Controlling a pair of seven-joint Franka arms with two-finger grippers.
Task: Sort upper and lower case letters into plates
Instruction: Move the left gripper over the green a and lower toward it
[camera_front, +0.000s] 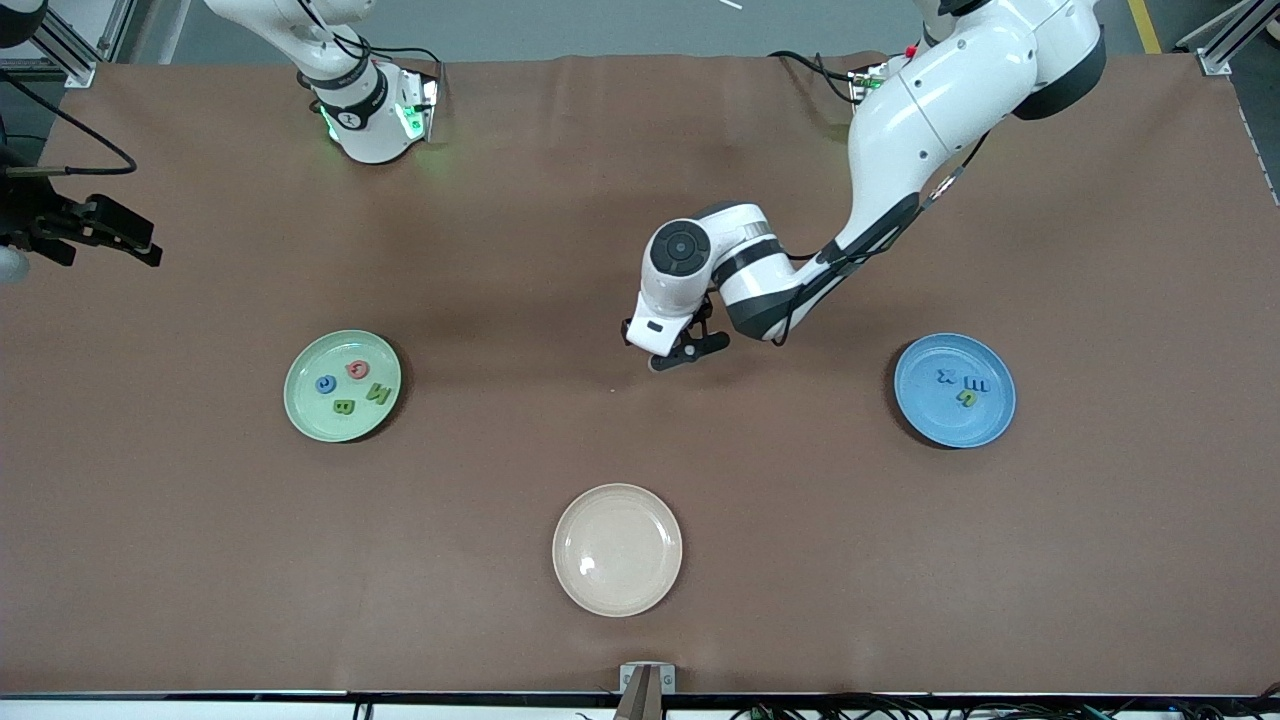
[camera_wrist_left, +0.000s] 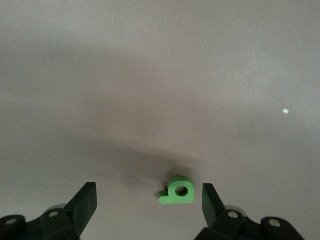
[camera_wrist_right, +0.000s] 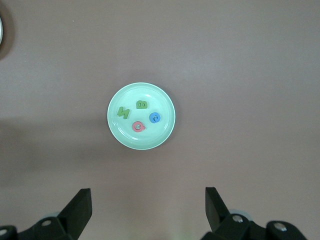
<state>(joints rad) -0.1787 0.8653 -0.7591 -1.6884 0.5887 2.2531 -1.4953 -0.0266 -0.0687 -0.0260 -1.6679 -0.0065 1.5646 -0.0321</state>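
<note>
A small green letter (camera_wrist_left: 178, 191) lies flat on the brown table between the fingers of my open left gripper (camera_wrist_left: 148, 189), close to one finger and touching neither. That gripper (camera_front: 685, 352) hangs low over the table's middle and hides the letter in the front view. The pale green plate (camera_front: 310, 410) toward the right arm's end holds several letters: a red one (camera_front: 357, 370), a blue one (camera_front: 326, 384) and two green ones (camera_front: 378, 392). Three letters lie in the blue plate (camera_front: 940, 420) toward the left arm's end. High over the table, my right gripper (camera_wrist_right: 147, 192) is open and empty, with the green plate (camera_wrist_right: 125, 137) below.
An empty cream-beige plate (camera_front: 617, 549) sits nearer the front camera, midway between the two other plates. In the front view the right gripper (camera_front: 145, 248) shows at the right arm's end of the table. Bare brown table surrounds the plates.
</note>
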